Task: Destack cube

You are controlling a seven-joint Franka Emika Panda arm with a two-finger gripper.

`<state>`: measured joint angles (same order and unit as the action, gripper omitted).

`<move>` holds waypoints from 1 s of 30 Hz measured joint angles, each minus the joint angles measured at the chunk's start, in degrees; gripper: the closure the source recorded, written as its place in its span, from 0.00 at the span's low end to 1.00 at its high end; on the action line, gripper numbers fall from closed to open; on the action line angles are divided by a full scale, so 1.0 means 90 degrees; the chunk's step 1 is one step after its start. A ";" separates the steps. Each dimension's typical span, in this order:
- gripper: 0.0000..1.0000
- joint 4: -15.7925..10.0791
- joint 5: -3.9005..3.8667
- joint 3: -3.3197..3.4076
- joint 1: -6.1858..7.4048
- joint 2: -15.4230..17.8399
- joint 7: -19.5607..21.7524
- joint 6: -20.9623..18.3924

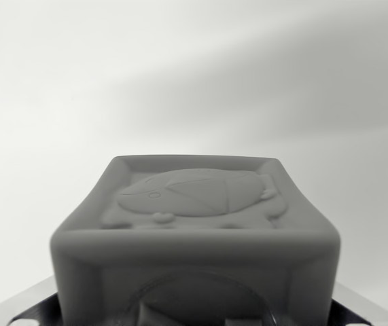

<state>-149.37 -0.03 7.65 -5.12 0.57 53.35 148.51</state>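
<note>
- Grey and matte, the soft-looking moulded cube (194,231) filled the lower middle of the wrist view, very close to the camera
- Its upper face had a raised rim around a sunken panel, and in that panel sat a relief figure of a rounded animal with a shell-like domed back, small feet along its lower edge and a head toward the wrist view's left
- The near edge of the cube was rounded and out of focus; the front face below it showed a curved, arch-shaped embossing cut off by the bottom of the frame
- At the two bottom corners, light metal gripper parts (24,307) with darker inner faces showed on either side of the cube
- The jaws stood close against the cube's sides, but whether they pressed on it could not be told, since the contact was hidden
- Behind the cube lay a plain pale surface (180,75) with a soft diagonal shadow across it
</note>
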 joint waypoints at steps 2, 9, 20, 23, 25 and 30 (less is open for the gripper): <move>1.00 -0.0026 -0.0005 0.0031 -0.0024 0.0022 -0.0044 0.0003; 1.00 -0.0086 0.0009 0.0078 -0.0067 -0.0109 -0.0140 0.0221; 1.00 -0.0090 0.0219 0.0043 -0.0065 -0.0784 -0.0299 0.0866; 1.00 -0.0089 0.0279 0.0027 -0.0066 -0.0935 -0.0341 0.1008; 1.00 -0.0085 0.0326 0.0015 -0.0067 -0.1049 -0.0374 0.1113; 1.00 -0.0064 0.0441 -0.0025 -0.0080 -0.1310 -0.0463 0.1351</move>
<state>-149.94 3.93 7.43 -5.85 -11.22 49.19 160.67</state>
